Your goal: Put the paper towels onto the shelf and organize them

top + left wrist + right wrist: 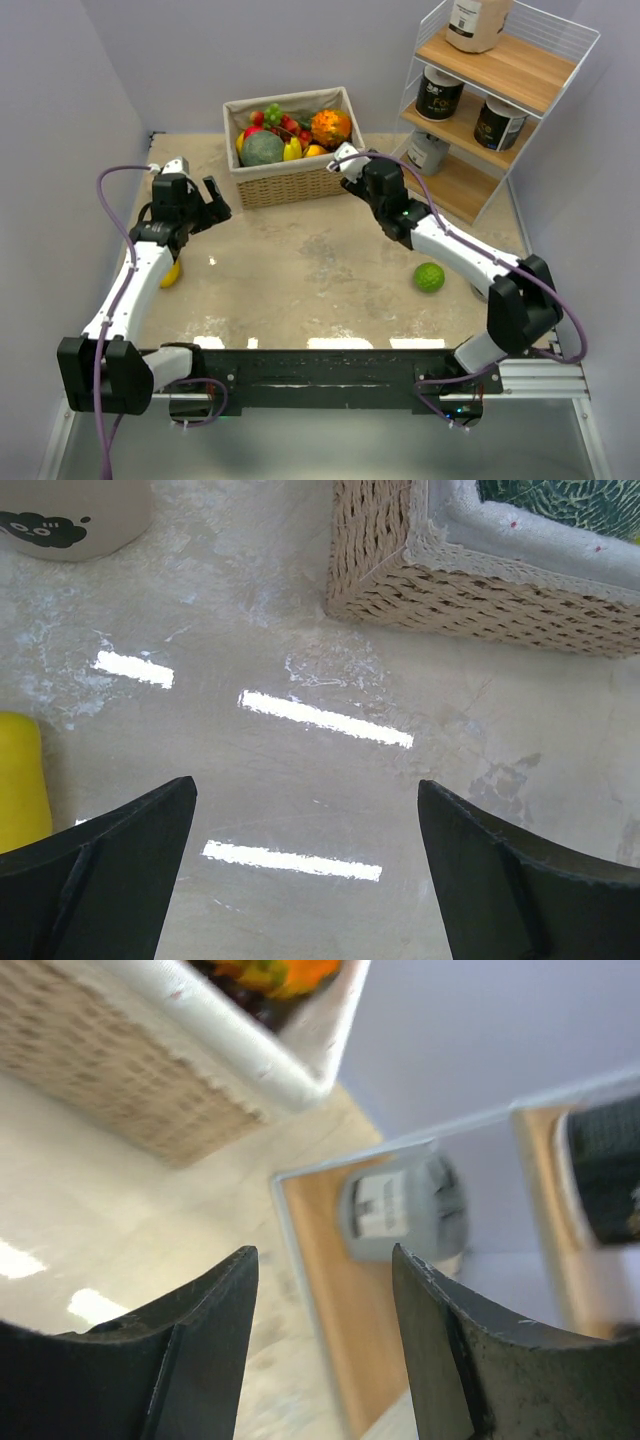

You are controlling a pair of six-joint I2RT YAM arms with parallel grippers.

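The white wire shelf (pixel 560 60) stands at the back right. A tan roll (pixel 477 22) sits on its top board, two black rolls (pixel 440 93) (pixel 500 124) on the middle board, and a grey roll (pixel 428 152) on the bottom board. My right gripper (pixel 345 160) is open and empty between basket and shelf. Its wrist view shows the grey roll (pixel 405 1210) ahead between the fingers (pixel 210 1340) and a black roll (pixel 605 1170) at the right. My left gripper (pixel 208 203) is open and empty over the table. A tan roll (pixel 70 515) stands beyond it at the far left.
A wicker fruit basket (pixel 290 180) stands at the back centre; its corner (pixel 480 590) is ahead and to the right of the left gripper. A green lime (pixel 429 277) lies by the right arm. A yellow fruit (pixel 171 272) (pixel 20 790) lies beside the left arm.
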